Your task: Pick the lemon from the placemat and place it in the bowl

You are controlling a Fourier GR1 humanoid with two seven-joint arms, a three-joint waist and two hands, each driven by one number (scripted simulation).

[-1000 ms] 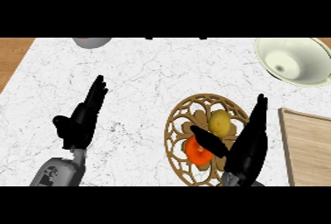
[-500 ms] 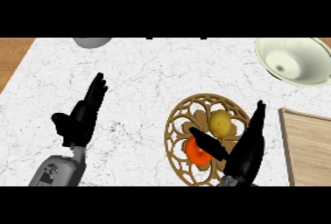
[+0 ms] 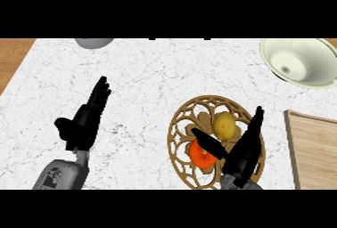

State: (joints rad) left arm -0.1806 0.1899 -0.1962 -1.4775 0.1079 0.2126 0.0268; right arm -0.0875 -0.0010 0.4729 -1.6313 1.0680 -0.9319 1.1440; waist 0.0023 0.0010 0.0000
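Two fruits on round tan lattice placemat (image 3: 181,116); black right hand (image 3: 244,149) hovers wide open, empty. Best to curl round yellow lemon (image 3: 225,124) only, avoiding round orange fruit (image 3: 199,153).

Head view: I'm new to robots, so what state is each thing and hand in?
lemon, lying on the placemat, not held.
orange fruit, on the placemat, partly hidden by the right hand.
placemat, flat, carrying both fruits.
bowl, upright, nothing inside.
right hand, open, fingers straight, above the placemat.
left hand, open, resting at the view's left.
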